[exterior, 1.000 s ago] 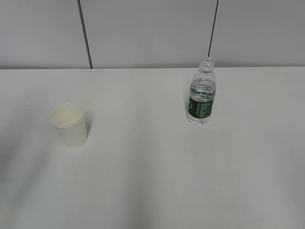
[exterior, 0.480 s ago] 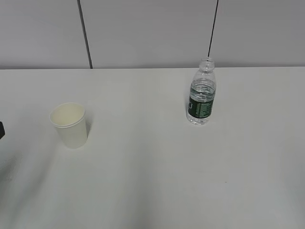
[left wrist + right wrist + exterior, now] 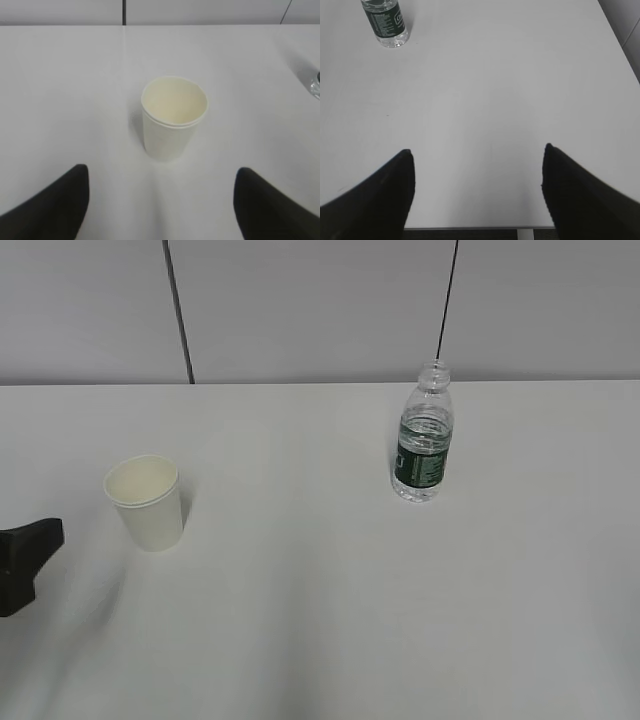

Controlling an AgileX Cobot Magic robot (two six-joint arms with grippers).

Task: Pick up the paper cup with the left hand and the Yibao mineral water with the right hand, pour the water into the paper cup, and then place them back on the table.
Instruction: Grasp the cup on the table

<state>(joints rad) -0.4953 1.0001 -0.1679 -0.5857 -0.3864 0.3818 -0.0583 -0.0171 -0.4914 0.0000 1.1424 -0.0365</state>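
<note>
The paper cup point(image 3: 147, 502) stands upright and empty on the white table point(image 3: 320, 620), left of centre; it also shows in the left wrist view point(image 3: 173, 117). The Yibao mineral water point(image 3: 423, 435), uncapped with a dark green label, stands upright at the right rear and shows in the right wrist view point(image 3: 385, 21). My left gripper point(image 3: 161, 172) is open and empty, a short way in front of the cup; one black finger point(image 3: 25, 560) shows at the left edge of the exterior view. My right gripper point(image 3: 477, 150) is open and empty over the table's near edge, far from the bottle.
A grey panelled wall point(image 3: 320, 310) with dark seams runs behind the table. The table's near edge point(image 3: 470, 227) and right edge point(image 3: 620, 55) show in the right wrist view.
My left gripper has come into the exterior view from the left edge, moving toward the cup. The cup and bottle have not moved.
</note>
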